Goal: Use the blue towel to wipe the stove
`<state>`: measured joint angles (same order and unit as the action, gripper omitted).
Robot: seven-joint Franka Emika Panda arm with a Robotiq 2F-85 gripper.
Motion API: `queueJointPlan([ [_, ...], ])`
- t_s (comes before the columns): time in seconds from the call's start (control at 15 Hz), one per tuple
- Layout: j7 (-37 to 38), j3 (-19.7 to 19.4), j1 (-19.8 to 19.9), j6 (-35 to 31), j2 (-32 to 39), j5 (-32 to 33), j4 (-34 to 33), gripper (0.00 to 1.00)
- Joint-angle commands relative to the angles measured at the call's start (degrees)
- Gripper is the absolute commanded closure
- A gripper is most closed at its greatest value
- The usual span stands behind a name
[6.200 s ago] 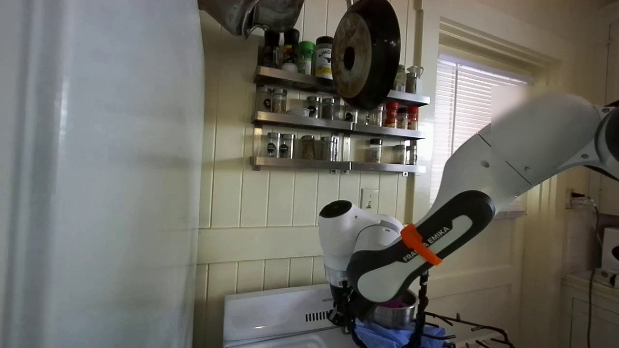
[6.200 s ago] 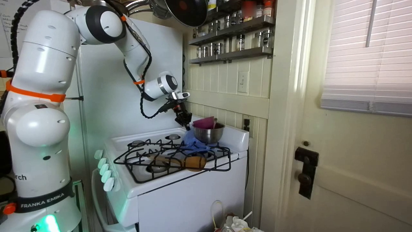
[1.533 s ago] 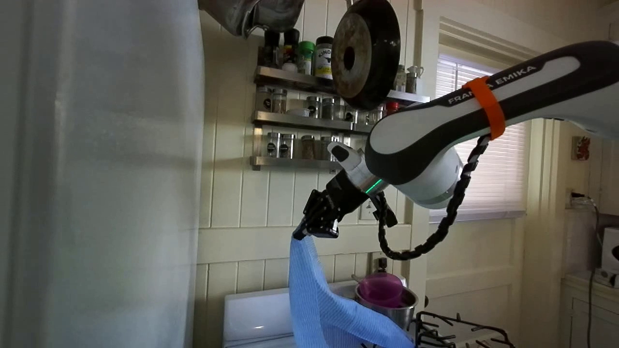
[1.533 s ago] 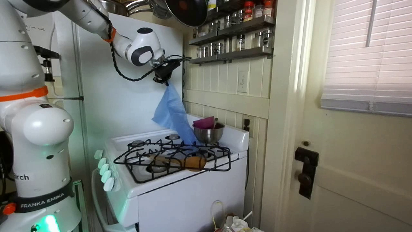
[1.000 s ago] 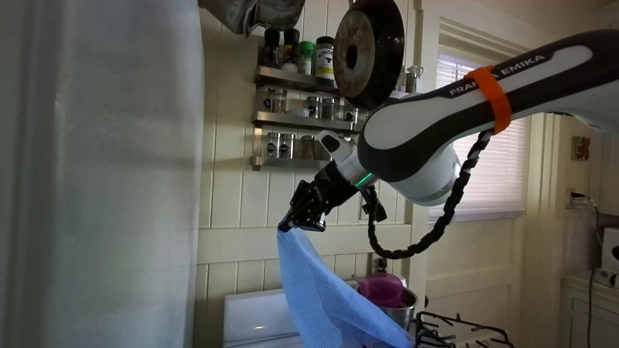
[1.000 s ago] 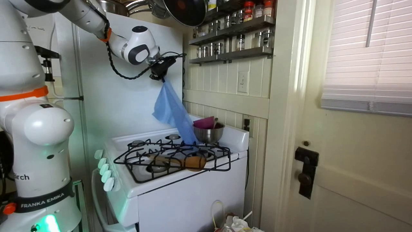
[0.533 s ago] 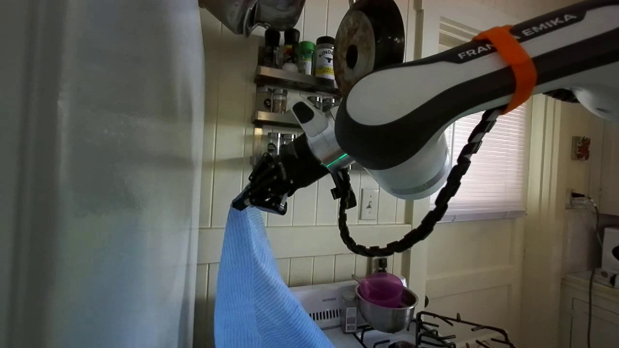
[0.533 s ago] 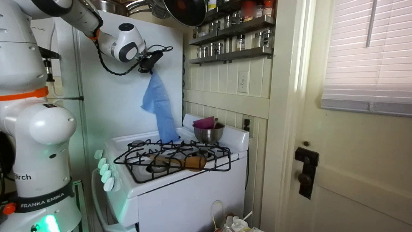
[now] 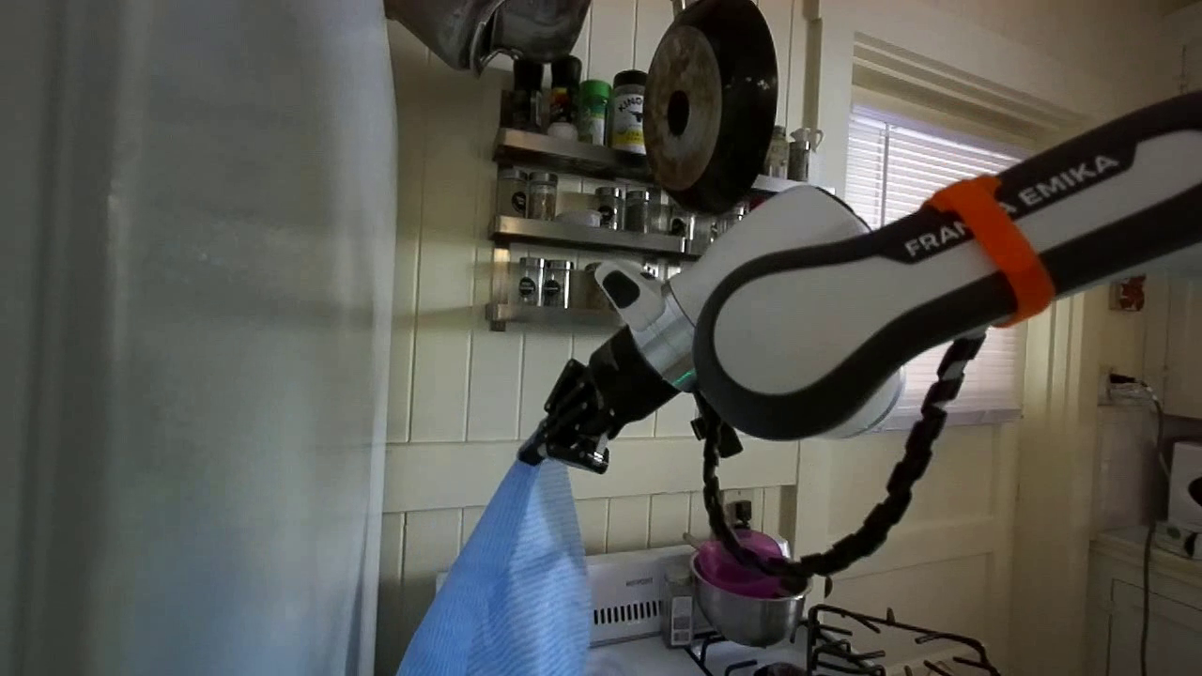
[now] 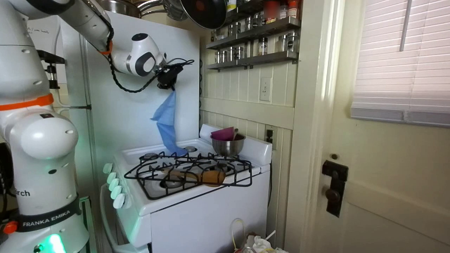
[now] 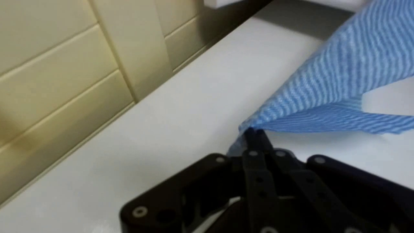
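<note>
Below, grates [image 10: 186, 161] and bowl [image 10: 228, 147] crowd the stove [image 10: 211, 207], the hand [image 11: 255, 133] pinching the towel [image 9: 516, 582].

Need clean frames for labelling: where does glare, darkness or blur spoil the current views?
Wrist view: the pincer is nearly black low in the frame, the blue towel slightly soft but its stripes readable; in an exterior view, a red spice jar is smeared and a green light washes out nearly white; in both exterior views, window blinds look bright.
</note>
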<state>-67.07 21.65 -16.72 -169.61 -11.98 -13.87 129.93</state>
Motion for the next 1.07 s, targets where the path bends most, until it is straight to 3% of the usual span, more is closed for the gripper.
queueJointPlan([
  [0.0, 6.9, 1.1, 2.7, 7.2, -0.9, 2.9, 3.1, 1.00],
  [0.27, 2.9, -0.8, -0.1, 15.2, 3.5, -4.0, 2.0, 1.00],
  [0.33, 5.0, -3.9, -3.0, 18.5, 4.0, -2.3, 2.0, 1.00],
  [0.53, 7.7, -4.4, -2.7, 26.3, 5.3, -1.1, 1.7, 1.00],
  [0.8, 7.4, -5.2, -3.2, 33.6, 7.6, -6.7, 0.3, 1.00],
  [1.0, 7.4, -4.9, -2.8, 35.8, 9.1, -6.9, -0.6, 1.00],
])
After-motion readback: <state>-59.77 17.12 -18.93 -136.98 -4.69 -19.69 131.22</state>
